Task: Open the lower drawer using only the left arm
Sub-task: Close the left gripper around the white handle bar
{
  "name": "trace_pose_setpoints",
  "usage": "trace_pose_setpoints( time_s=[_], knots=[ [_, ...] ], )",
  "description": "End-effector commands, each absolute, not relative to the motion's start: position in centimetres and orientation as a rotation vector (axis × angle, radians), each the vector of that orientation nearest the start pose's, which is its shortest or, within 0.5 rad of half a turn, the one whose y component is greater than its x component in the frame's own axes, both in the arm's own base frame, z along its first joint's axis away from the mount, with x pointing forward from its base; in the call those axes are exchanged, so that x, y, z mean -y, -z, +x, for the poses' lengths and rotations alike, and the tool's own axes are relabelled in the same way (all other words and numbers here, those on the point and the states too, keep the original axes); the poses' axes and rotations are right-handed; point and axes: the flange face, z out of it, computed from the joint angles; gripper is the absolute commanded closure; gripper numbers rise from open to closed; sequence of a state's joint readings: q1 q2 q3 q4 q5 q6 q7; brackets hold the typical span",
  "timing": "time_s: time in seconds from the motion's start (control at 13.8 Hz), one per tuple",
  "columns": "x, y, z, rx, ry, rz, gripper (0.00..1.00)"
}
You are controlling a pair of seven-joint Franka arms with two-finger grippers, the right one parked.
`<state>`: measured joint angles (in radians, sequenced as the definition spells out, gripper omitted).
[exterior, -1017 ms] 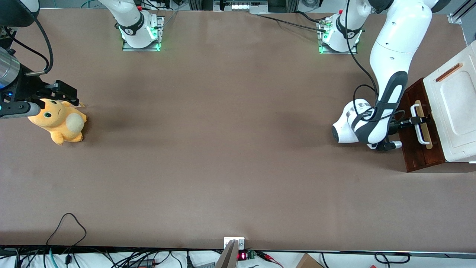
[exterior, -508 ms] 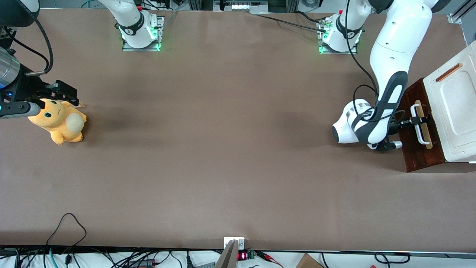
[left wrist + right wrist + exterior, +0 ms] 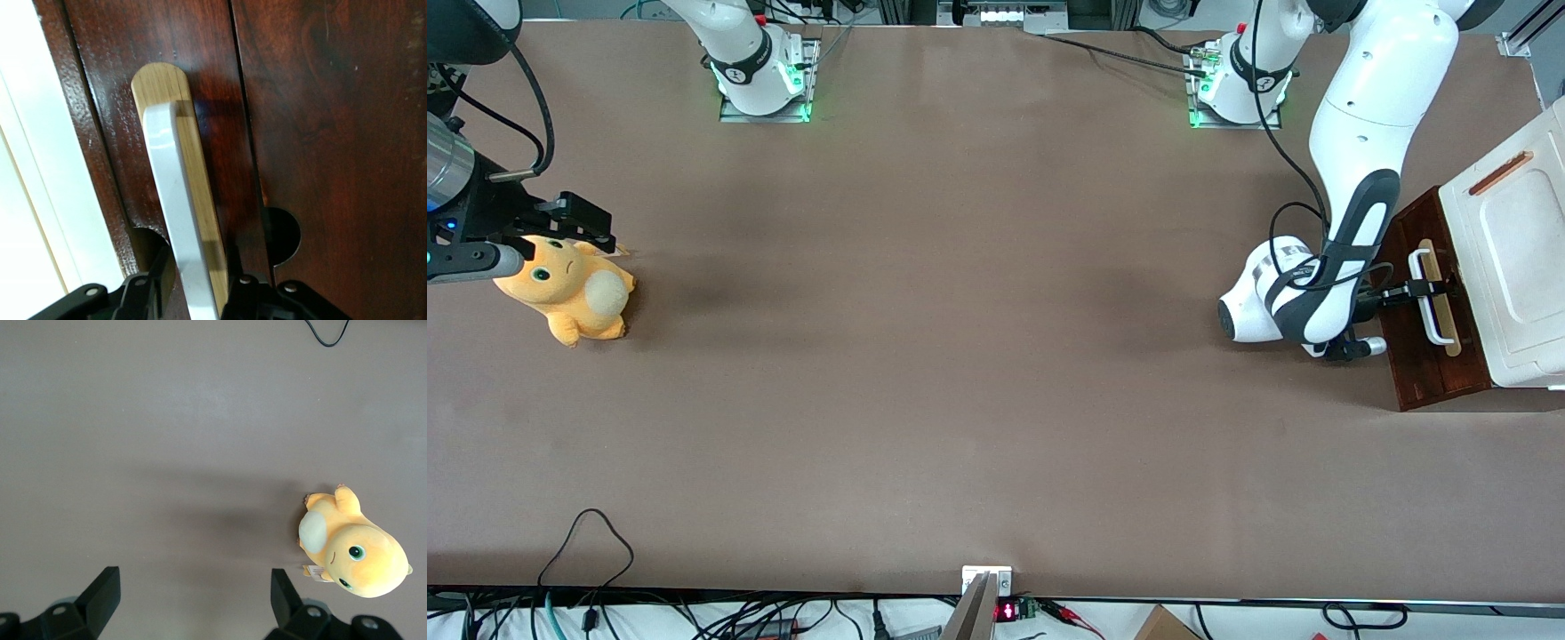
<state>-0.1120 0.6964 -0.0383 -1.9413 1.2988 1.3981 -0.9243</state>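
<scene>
The lower drawer (image 3: 1423, 373) is the dark reddish-brown front under the white boxy top (image 3: 1516, 267), at the working arm's end of the table. It looks closed. Its white bar handle (image 3: 1432, 322) lies on a pale wood strip. The left arm (image 3: 1360, 133) reaches down to it, and the black gripper (image 3: 1436, 286) sits at the handle's middle. In the left wrist view the gripper (image 3: 197, 267) straddles the white handle (image 3: 170, 187) over the wood strip (image 3: 167, 83). One finger (image 3: 155, 273) is against the bar, with a gap at the other. The drawer front (image 3: 333, 133) fills that view.
An orange plush toy (image 3: 569, 298) lies at the parked arm's end of the table, also in the right wrist view (image 3: 353, 550). Two arm bases (image 3: 765, 80) (image 3: 1240, 84) stand along the table edge farthest from the front camera. Cables (image 3: 587, 542) trail at the nearest edge.
The left arm's elbow and wrist have crept slightly toward the parked arm's end. The drawer front and the gripper at the handle show no visible shift.
</scene>
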Motion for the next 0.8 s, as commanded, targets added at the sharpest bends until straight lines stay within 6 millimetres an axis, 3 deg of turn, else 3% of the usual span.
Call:
trace_pose_setpoints(
  time_s=[0.0, 0.44, 0.73],
  knots=[
    [-3.64, -15.08, 54.00, 0.029, -0.276, -1.575, 0.65],
    [-3.46, -15.15, 53.97, 0.042, -0.274, -1.579, 0.76],
    [-3.53, -15.48, 54.07, 0.050, -0.268, -1.580, 0.76]
  ],
)
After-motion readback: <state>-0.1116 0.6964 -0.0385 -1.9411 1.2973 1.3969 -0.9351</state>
